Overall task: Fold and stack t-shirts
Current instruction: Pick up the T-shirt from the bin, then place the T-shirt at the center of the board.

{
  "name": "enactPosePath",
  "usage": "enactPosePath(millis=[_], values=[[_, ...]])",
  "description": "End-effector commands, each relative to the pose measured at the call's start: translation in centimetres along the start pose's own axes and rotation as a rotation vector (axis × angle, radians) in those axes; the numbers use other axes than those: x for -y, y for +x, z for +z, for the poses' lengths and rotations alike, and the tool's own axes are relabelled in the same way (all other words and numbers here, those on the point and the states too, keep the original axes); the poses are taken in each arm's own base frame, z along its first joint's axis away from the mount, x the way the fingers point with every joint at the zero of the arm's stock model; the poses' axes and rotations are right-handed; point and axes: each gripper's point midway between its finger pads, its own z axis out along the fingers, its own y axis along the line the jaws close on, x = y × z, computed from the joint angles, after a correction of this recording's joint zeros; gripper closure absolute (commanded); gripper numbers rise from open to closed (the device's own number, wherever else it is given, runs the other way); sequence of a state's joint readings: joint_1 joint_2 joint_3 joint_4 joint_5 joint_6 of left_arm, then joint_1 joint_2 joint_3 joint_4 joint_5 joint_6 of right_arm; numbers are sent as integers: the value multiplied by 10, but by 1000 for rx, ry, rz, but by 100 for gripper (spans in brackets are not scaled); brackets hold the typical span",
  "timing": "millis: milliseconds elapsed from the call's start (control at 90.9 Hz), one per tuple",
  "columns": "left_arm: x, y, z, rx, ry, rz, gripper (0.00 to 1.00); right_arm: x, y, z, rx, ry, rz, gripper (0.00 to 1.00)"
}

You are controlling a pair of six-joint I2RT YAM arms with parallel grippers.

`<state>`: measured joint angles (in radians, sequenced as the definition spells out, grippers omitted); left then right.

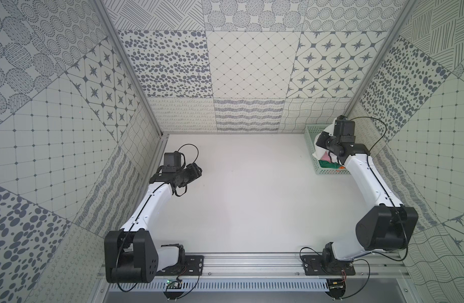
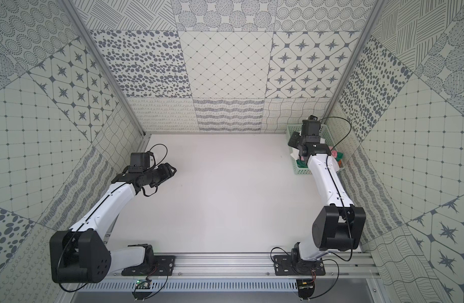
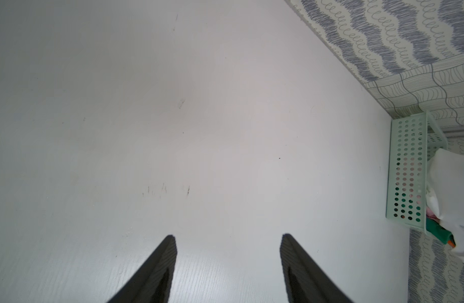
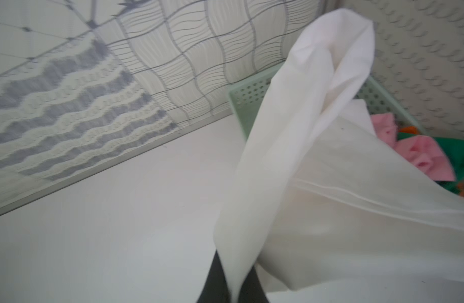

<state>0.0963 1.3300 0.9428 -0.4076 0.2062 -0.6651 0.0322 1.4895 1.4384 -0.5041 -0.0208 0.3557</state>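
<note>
My right gripper [image 4: 235, 265] is shut on a fold of the white t-shirt [image 4: 291, 157], which rises out of the mint-green basket [image 4: 252, 97] and drapes over its near rim. Still inside the basket lie a pink t-shirt [image 4: 422, 154], a green one [image 4: 459, 152] and a bit of an orange one [image 4: 409, 129]. In both top views the right arm [image 1: 357, 168] reaches over the basket [image 1: 311, 131] at the back right and covers most of it. My left gripper [image 3: 227, 236] hovers open above bare table at the left [image 1: 196, 170], holding nothing.
The white table [image 1: 252, 196] is walled by patterned panels at the back and both sides. The basket stands against the back right corner [image 2: 294, 129]. An aluminium rail [image 1: 252, 262] with both arm bases runs along the front edge.
</note>
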Motion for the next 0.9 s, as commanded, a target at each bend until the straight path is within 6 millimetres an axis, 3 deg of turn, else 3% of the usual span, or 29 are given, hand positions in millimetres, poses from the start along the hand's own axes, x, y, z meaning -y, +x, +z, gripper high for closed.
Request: enactPosePath(millis=[0, 198, 286, 341, 440, 572, 682, 891], values=[[13, -14, 12, 17, 63, -59, 33, -101, 11, -33, -49, -447, -2, 100], [28, -31, 18, 28, 104, -56, 32, -204, 34, -88, -170, -824, -58, 100], [31, -36, 20, 32, 111, -58, 32, -231, 46, -101, -229, -916, -68, 100], [33, -38, 19, 38, 119, -57, 32, -238, 61, -96, -281, -935, -70, 100], [34, -38, 18, 41, 128, -61, 32, -231, 102, -63, -402, -886, -35, 100], [36, -37, 11, 50, 135, -59, 32, -198, 159, -3, -518, -697, -1, 100], [35, -35, 6, 53, 131, -56, 32, -165, 181, 38, -531, -516, -3, 100], [37, -31, -3, 49, 137, -58, 33, -132, 235, 95, -740, -346, -65, 100]])
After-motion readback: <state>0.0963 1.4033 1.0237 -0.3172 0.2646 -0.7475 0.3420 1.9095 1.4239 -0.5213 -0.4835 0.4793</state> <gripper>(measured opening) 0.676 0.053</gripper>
